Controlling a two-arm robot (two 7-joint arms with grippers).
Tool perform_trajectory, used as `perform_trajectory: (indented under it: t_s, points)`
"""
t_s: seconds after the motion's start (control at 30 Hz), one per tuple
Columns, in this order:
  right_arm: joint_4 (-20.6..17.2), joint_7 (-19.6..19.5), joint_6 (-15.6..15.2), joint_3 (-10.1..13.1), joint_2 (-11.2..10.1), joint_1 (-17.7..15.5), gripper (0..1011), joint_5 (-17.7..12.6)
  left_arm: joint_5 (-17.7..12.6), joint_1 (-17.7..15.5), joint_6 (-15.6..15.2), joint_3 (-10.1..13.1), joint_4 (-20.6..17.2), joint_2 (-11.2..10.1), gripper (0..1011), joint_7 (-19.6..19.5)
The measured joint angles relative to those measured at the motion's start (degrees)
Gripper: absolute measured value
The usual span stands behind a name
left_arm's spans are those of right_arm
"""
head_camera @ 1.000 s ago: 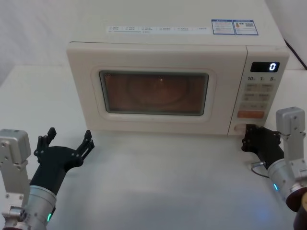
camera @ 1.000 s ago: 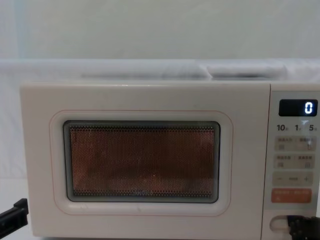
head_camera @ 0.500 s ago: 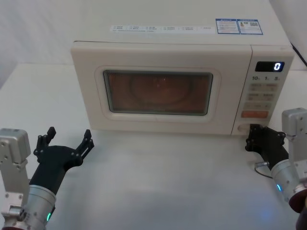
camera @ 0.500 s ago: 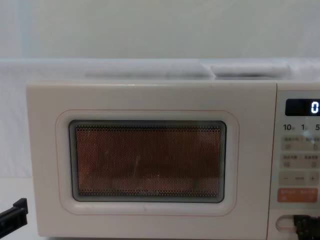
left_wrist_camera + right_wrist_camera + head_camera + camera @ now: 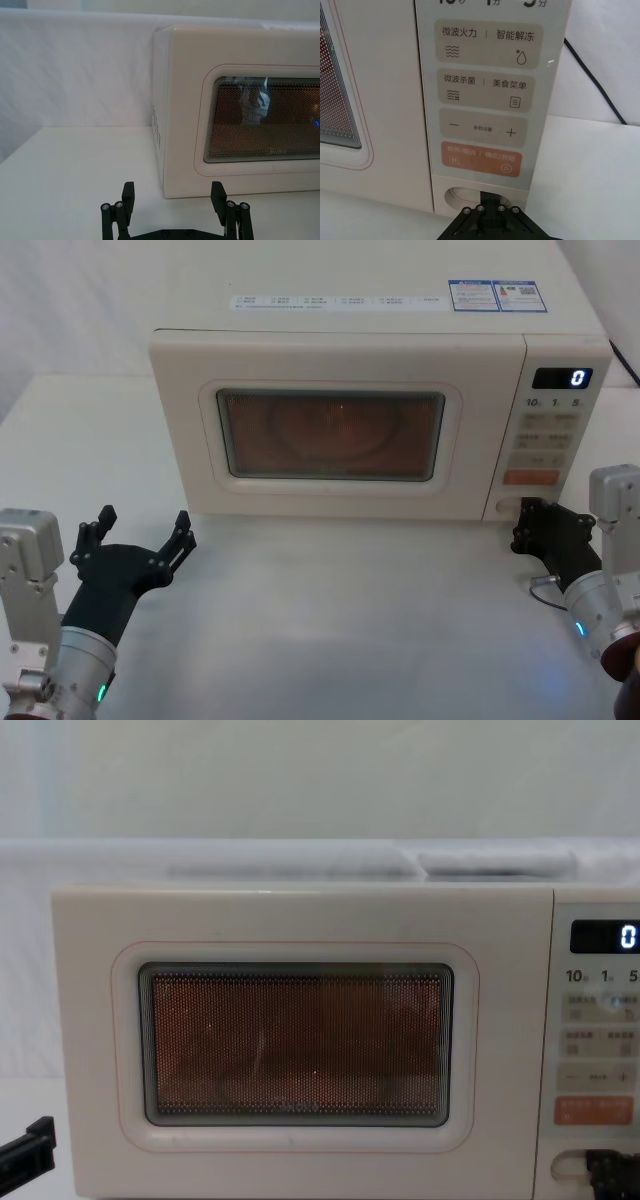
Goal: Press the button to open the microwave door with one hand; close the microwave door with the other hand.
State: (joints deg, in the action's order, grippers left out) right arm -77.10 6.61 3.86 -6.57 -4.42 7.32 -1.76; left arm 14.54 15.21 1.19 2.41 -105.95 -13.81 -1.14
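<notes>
Head view. Wide cream plastic microwave door with dark mesh window (image 5: 330,435): flush with the cabinet, not yet released. Narrow cream control panel with lit digital display (image 5: 550,430) at the right end; the large cream oval push-button (image 5: 503,508) sits at its bottom, below the orange rectangular key (image 5: 530,478). My right black ridged gripper (image 5: 522,525) is at that button, tip against it or just short of it; I cannot tell which, nor how its fingers are set. I judge it placed there to press the release. My left black gripper (image 5: 140,530) waits near the door's left corner, fingers spread wide and empty, presumably kept ready for the closing push.

Left wrist view. Left gripper (image 5: 172,197) splayed, holding nothing, apart from the door (image 5: 240,115), which lies just beyond it.

Right wrist view. Right gripper (image 5: 487,210) centred on the oval button (image 5: 465,196), directly under the orange key (image 5: 481,158).

Chest view. Door (image 5: 295,1045) shut; right gripper (image 5: 612,1175) at the button (image 5: 566,1167), low right; left gripper's tip (image 5: 25,1150) low left.
</notes>
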Motion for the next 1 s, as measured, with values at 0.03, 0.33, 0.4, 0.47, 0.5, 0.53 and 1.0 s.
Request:
perform_trajectory:
  t_s: [0.03, 0.33, 0.4, 0.47, 0.5, 0.53, 1.0]
  points:
    - [0.06, 0.01, 0.01, 0.0, 0.01, 0.03, 0, -0.02, 0.0, 0.0, 0.0, 0.0, 0.0, 0.0, 1001, 0.0]
    - [0.68, 0.4, -0.3, -0.38, 0.07, 0.23, 0, -0.25, 0.0, 0.0, 0.0, 0.0, 0.0, 0.0, 1001, 0.0]
    - [0.74, 0.39, -0.45, -0.47, 0.06, 0.26, 0, -0.25, 0.0, 0.0, 0.0, 0.0, 0.0, 0.0, 1001, 0.0]
    - [0.81, 0.4, -0.53, -0.5, 0.05, 0.27, 0, -0.25, 0.0, 0.0, 0.0, 0.0, 0.0, 0.0, 1001, 0.0]
    - [0.85, 0.42, -0.61, -0.54, 0.02, 0.28, 0, -0.26, 0.0, 0.0, 0.0, 0.0, 0.0, 0.0, 1001, 0.0]
    - [0.87, 0.42, -0.66, -0.58, 0.0, 0.29, 0, -0.26, 0.0, 0.0, 0.0, 0.0, 0.0, 0.0, 1001, 0.0]
    - [0.91, 0.39, -1.45, -0.98, -0.1, 0.33, 0, -0.25, 0.0, 0.0, 0.0, 0.0, 0.0, 0.0, 1001, 0.0]
